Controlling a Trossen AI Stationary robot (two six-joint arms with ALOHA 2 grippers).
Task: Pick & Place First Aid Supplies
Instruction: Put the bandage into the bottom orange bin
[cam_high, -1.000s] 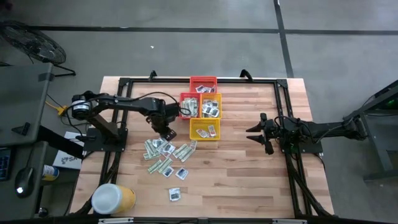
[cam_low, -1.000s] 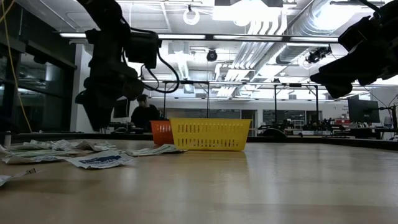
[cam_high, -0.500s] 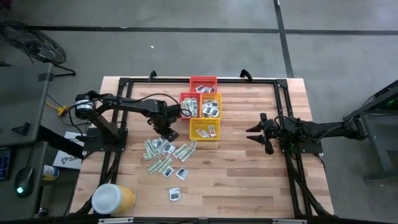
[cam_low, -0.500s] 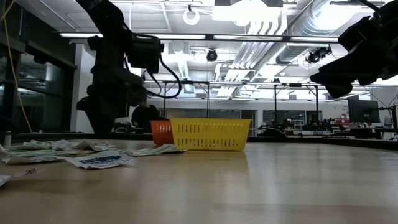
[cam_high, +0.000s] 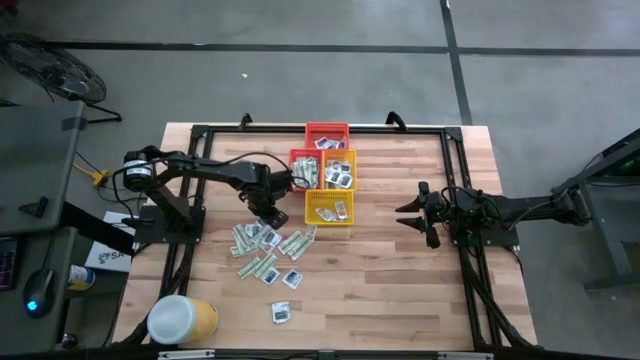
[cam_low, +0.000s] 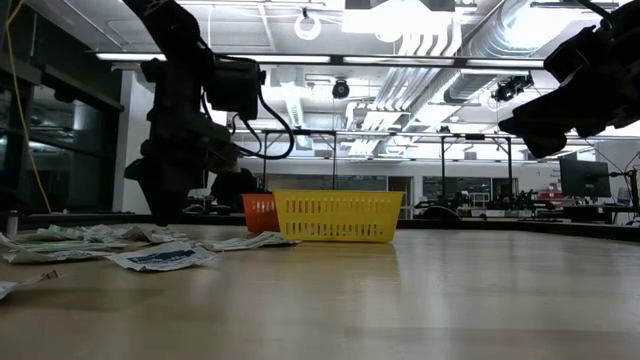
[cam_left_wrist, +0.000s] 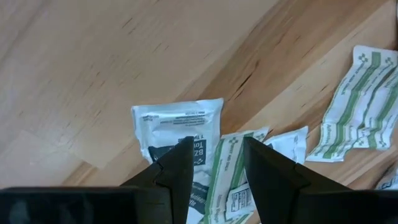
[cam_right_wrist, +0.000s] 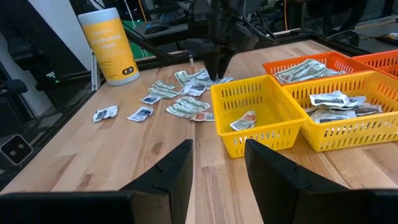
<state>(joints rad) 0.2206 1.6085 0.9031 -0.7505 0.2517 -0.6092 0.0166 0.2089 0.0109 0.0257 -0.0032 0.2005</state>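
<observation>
The first aid supplies (cam_high: 266, 246) lie as a loose pile of small flat packets on the wooden table, left of middle. My left gripper (cam_high: 271, 214) hangs open over the pile's far edge, pointing down. In the left wrist view its fingers stand on either side of a green-and-white strip (cam_left_wrist: 225, 163), next to a white square packet (cam_left_wrist: 177, 124) with dark blue marks; I cannot tell whether they touch. My right gripper (cam_high: 410, 216) waits open and level at the table's right, with nothing between its fingers (cam_right_wrist: 180, 165).
Several small baskets stand at the far middle: red (cam_high: 327, 133), orange (cam_high: 341, 170) and yellow (cam_high: 329, 208), with packets in them. A yellow tub with a white lid (cam_high: 181, 320) lies at the near left corner. Two stray packets (cam_high: 282, 313) lie nearer the front edge.
My left gripper has sunk a little toward the pile of packets and stays open. The packets lie as before.
</observation>
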